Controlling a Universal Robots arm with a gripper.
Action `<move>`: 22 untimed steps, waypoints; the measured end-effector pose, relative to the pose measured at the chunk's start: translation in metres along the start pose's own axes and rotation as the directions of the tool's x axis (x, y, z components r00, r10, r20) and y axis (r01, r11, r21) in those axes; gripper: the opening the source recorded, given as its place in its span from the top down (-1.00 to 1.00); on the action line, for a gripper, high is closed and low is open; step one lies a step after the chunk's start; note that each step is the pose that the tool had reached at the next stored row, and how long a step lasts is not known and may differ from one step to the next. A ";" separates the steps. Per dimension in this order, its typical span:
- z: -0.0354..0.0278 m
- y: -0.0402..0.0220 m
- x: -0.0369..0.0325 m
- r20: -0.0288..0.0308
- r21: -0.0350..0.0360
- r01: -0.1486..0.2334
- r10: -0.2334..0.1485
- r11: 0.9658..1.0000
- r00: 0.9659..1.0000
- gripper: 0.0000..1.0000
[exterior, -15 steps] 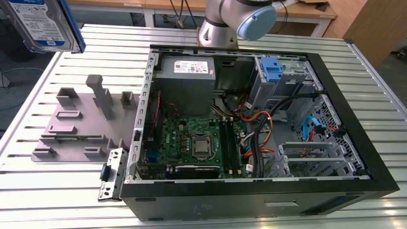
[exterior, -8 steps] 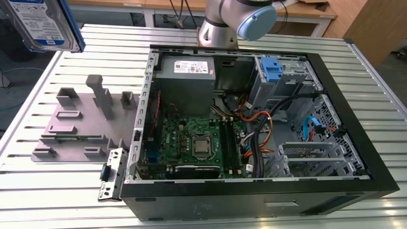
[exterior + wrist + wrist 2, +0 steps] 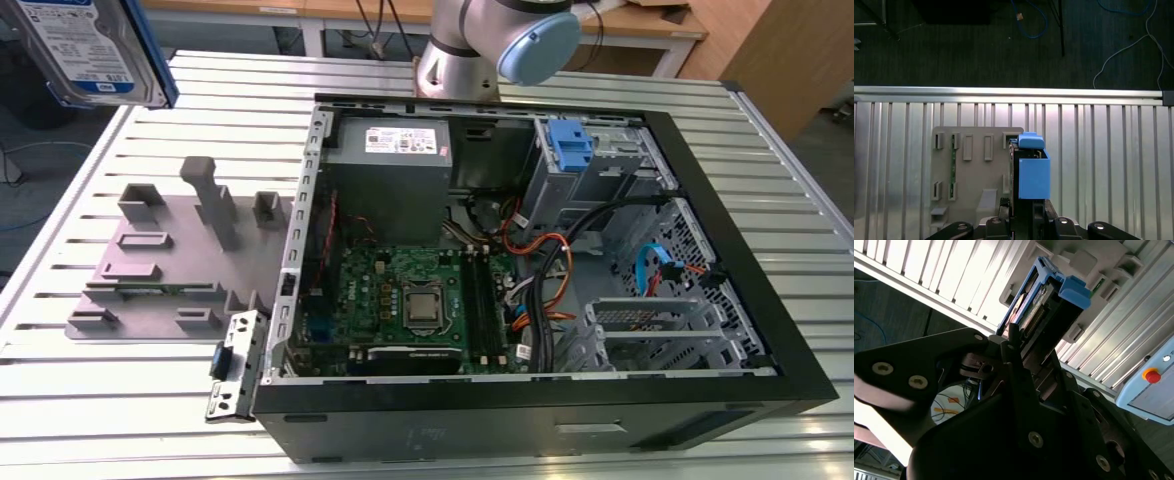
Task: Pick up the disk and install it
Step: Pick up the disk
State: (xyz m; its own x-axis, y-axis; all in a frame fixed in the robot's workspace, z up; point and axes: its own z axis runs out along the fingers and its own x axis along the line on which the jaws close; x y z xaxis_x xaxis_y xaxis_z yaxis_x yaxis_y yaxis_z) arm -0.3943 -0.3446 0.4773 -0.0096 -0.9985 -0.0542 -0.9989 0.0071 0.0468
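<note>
The disk (image 3: 94,50) hangs high in the air at the exterior view's far upper left, its white-and-blue label facing the camera, well above the table. In both wrist views my gripper (image 3: 1021,209) is shut on the disk (image 3: 1031,170), which shows edge-on with its blue plastic rail outermost. In the second wrist view the disk (image 3: 1046,302) sticks out beyond my dark fingers (image 3: 1013,342), connector edge showing. It hovers over the grey fixture plate (image 3: 969,170).
An open computer case (image 3: 747,300) lies on the slatted metal table (image 3: 147,400), with a grey power supply (image 3: 394,150), motherboard (image 3: 407,300) and blue latch (image 3: 567,145) by the drive bay. The grey fixture plate (image 3: 174,260) lies beside it. A red-buttoned pendant (image 3: 1152,375) rests nearby.
</note>
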 end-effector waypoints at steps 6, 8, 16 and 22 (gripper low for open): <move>-0.0031 0.0001 -0.0002 0.000 0.000 0.000 0.000 1.000 1.000 0.30; -0.0048 0.0002 -0.0003 0.000 0.000 0.000 0.000 1.000 1.000 0.30; -0.0116 0.0005 -0.0006 0.000 0.000 0.000 0.000 1.000 1.000 0.30; -0.0117 0.0005 -0.0006 0.000 0.000 0.000 0.000 1.000 1.000 0.30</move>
State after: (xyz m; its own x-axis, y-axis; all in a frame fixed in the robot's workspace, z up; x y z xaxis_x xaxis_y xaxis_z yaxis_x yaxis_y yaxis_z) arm -0.3943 -0.3446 0.4890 -0.0096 -0.9985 -0.0543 -0.9989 0.0071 0.0467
